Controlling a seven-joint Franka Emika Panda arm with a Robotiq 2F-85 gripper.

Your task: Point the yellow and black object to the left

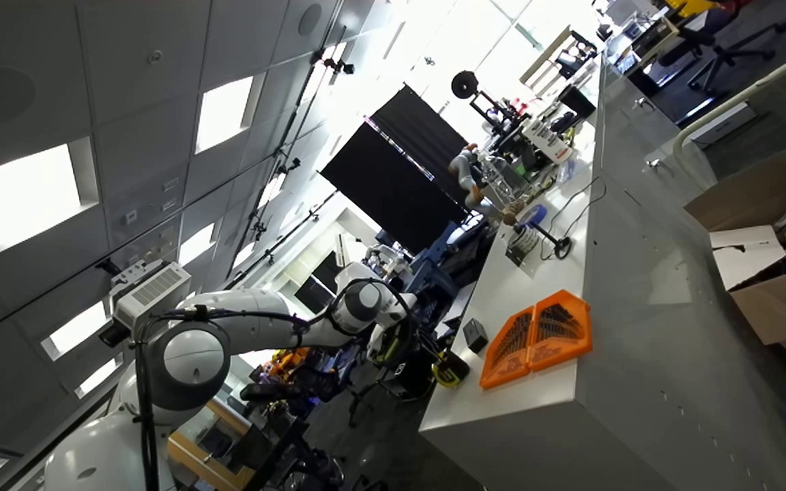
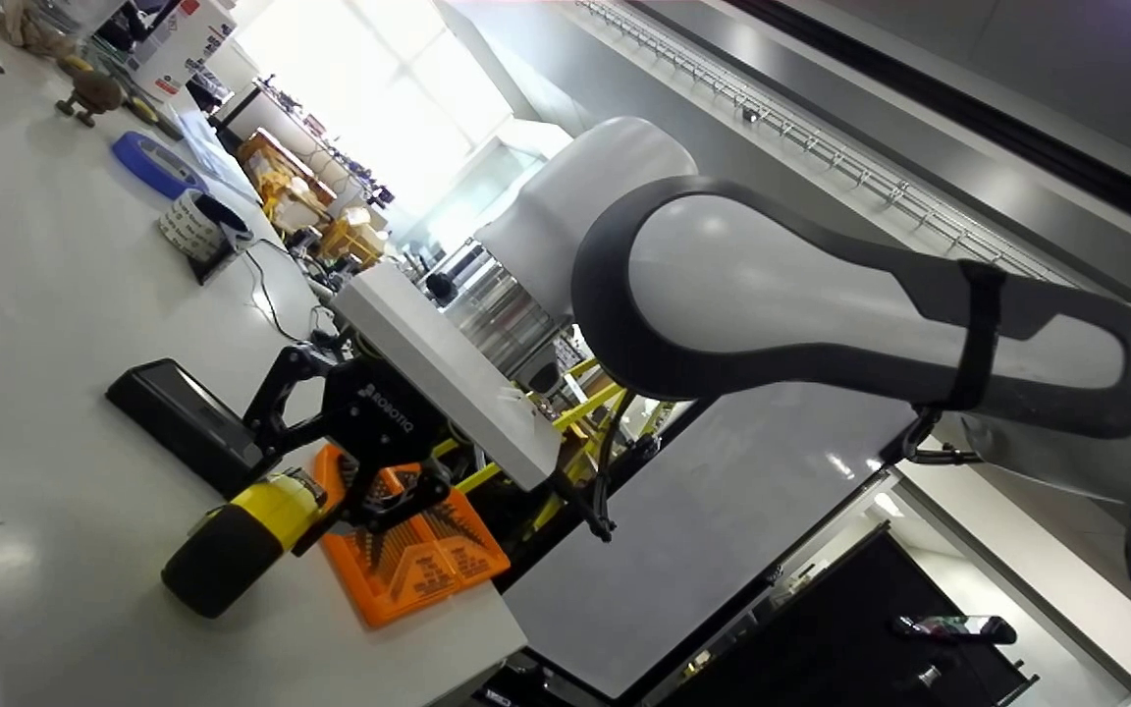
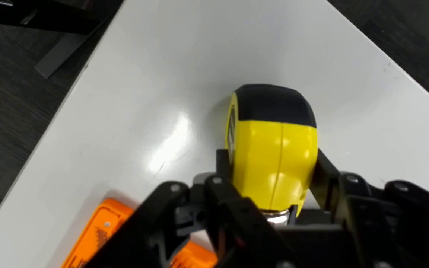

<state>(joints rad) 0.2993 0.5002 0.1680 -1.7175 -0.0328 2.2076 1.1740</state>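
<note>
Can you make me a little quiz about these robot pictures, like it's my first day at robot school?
1. Pick one. What colours is the tape measure?
A) red and white
B) yellow and black
C) blue and green

2. True or false: the orange case is on the white tabletop.

3. Short answer. In the wrist view, where is the tape measure compared with the two fingers of the gripper?

Key: 1. B. 2. True. 3. Between them, with one finger on each side.
</note>
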